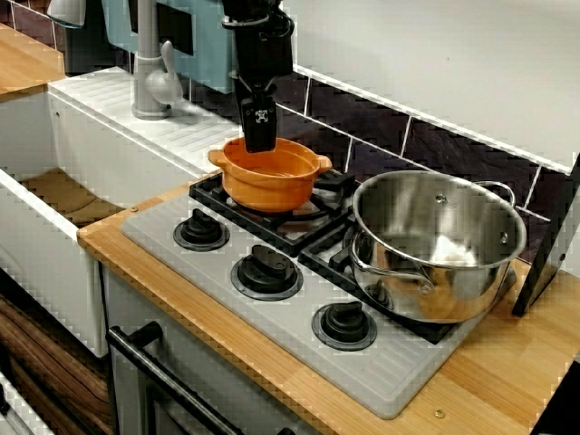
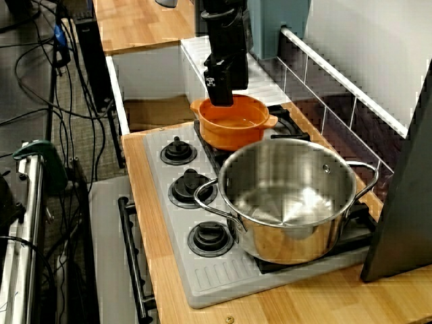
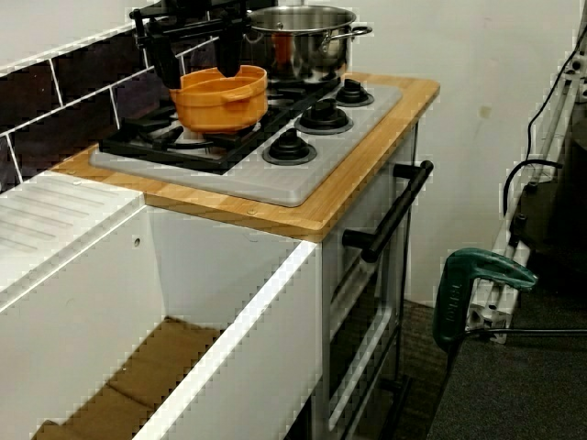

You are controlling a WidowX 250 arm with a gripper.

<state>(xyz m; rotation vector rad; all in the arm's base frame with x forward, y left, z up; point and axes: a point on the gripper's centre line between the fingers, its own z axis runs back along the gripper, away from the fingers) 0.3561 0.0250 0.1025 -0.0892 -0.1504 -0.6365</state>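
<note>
An orange pot (image 1: 269, 181) (image 2: 233, 129) (image 3: 225, 105) with two small handles stands on the back left burner of a toy hob (image 1: 390, 385). My black gripper (image 1: 259, 140) (image 2: 220, 98) (image 3: 197, 78) hangs low over the pot's rim on the wall side. In the view from the sink end its two fingers stand well apart. One finger (image 3: 229, 60) dips inside the pot, the other (image 3: 165, 64) is outside by the tiled wall. The gripper is open and holds nothing; whether a finger touches the rim I cannot tell.
A large steel pot (image 1: 439, 245) (image 2: 290, 202) (image 3: 303, 37) sits on the burner right beside the orange one. Three black knobs (image 1: 265, 270) line the hob's front. A white sink (image 1: 54, 236) with a grey faucet (image 1: 149, 72) lies to the left. A dark panel (image 2: 405, 196) leans at the right end.
</note>
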